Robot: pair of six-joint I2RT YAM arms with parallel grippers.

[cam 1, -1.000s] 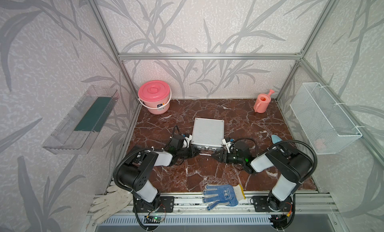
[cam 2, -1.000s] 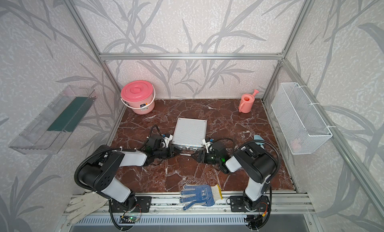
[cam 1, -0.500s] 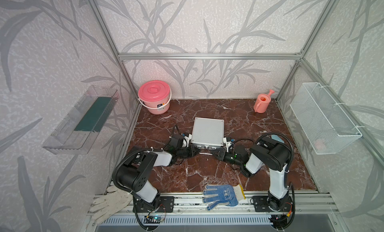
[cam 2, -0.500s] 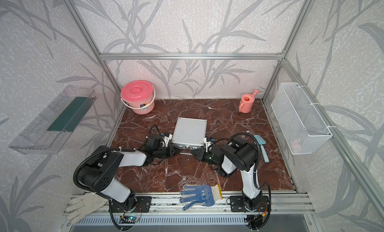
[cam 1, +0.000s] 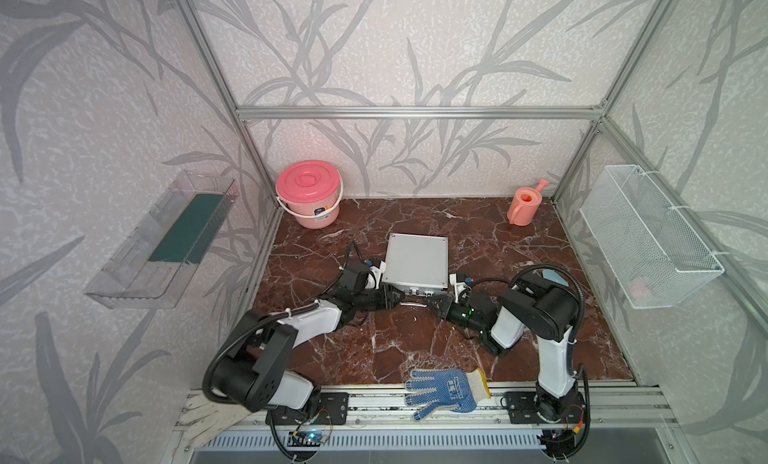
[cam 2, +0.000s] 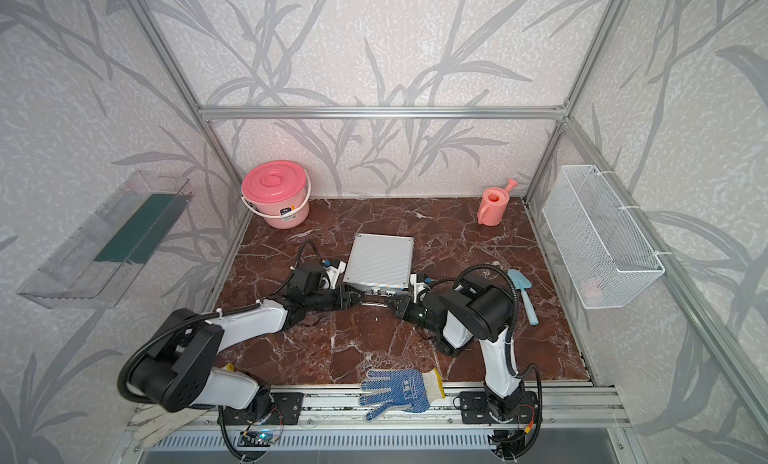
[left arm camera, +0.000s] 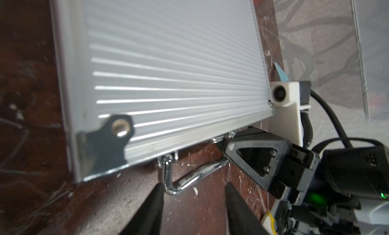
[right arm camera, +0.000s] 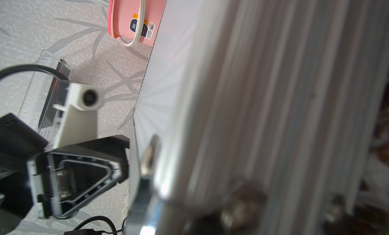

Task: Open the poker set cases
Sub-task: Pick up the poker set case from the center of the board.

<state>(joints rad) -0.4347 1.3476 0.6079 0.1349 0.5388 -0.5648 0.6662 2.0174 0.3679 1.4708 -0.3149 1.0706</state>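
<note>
Two arms of mine reach low over a dark red marble table and meet at the near edge of the poker set case. The case is a flat silver ribbed box lying around the middle of the table with its lid down. Its metal handle sticks out from the near edge toward me. My left gripper comes in from the left, and its jaws stand apart. The bent left end of the handle sits just at the tip of one finger, and nothing is clamped between them. My right gripper comes in from the right. Its jaws are pressed together at the case's near edge, by the right end of the handle, and I cannot tell whether they pinch anything. A pink lidded bucket stands in the far left corner and a small pink watering can in the far right. A blue trowel lies to the right of my right arm. A blue dotted glove lies on the near edge of the table.
</note>
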